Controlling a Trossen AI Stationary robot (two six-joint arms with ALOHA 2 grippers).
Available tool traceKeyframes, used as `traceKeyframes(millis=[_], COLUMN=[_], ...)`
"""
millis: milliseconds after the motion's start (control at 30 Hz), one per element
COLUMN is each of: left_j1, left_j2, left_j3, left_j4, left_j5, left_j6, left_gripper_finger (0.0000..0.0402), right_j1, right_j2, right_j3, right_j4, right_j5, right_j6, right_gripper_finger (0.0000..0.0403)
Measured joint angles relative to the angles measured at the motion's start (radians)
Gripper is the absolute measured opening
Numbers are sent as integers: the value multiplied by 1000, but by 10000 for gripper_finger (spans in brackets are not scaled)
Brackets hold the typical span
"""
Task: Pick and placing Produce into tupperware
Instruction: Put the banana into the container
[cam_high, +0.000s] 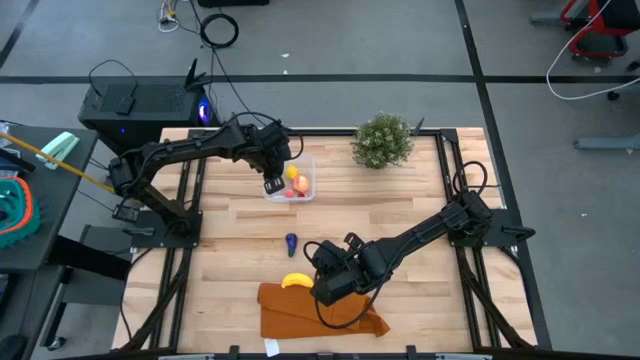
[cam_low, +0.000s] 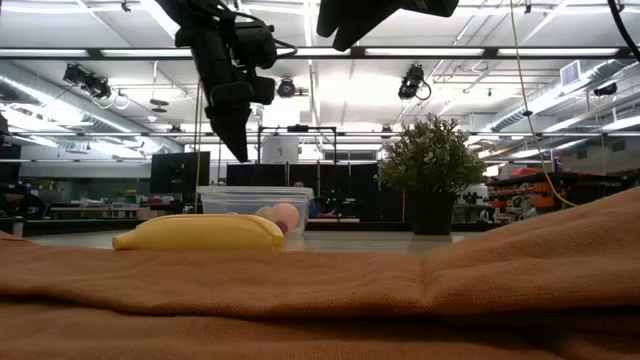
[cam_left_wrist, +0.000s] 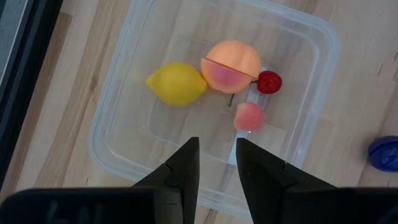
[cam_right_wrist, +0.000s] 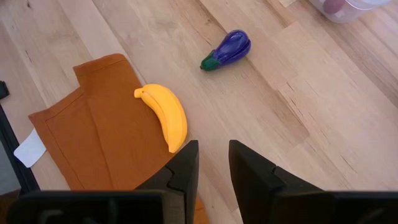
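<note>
Produce lies in two groups on the wooden worktop (cam_high: 400, 205). Inside the clear tupperware (cam_left_wrist: 118, 112), toward the far side of the worktop, sit a yellow lemon (cam_left_wrist: 177, 83), a red-peach round fruit (cam_left_wrist: 231, 66), a tiny red piece (cam_left_wrist: 269, 82) and a small pink piece (cam_left_wrist: 249, 116); the round fruit touches the lemon and the tiny red piece. The left pincer (cam_left_wrist: 216, 163) hangs above the tupperware, empty, its fingers set a narrow gap apart and grasping nothing. Nearer the front edge, the dark purple piece (cam_right_wrist: 227, 50), shaped like an eggplant with a green cap, rests on bare wood, apart from the yellow banana (cam_right_wrist: 166, 115), which lies at the edge of the orange-brown folded cloth (cam_right_wrist: 93, 146). The right pincer (cam_right_wrist: 213, 163) hovers above the worktop just beside the banana and cloth, also empty, with a slim gap between its fingers. A green bushy plant (cam_high: 383, 140) stands at the far edge, near the tupperware.
</note>
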Motion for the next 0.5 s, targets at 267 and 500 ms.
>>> traceKeyframes(millis=[267,500], left_j1=[-2,-2], left_j2=[0,0], left_j3=[0,0], left_j4=[0,-1], left_j5=[0,-1], left_j6=[1,1], left_gripper_finger=[110,114], right_j1=[0,0], right_j2=[0,0], right_j3=[0,0], right_j4=[0,0], right_j5=[0,0], right_j6=[0,0], right_gripper_finger=[95,95])
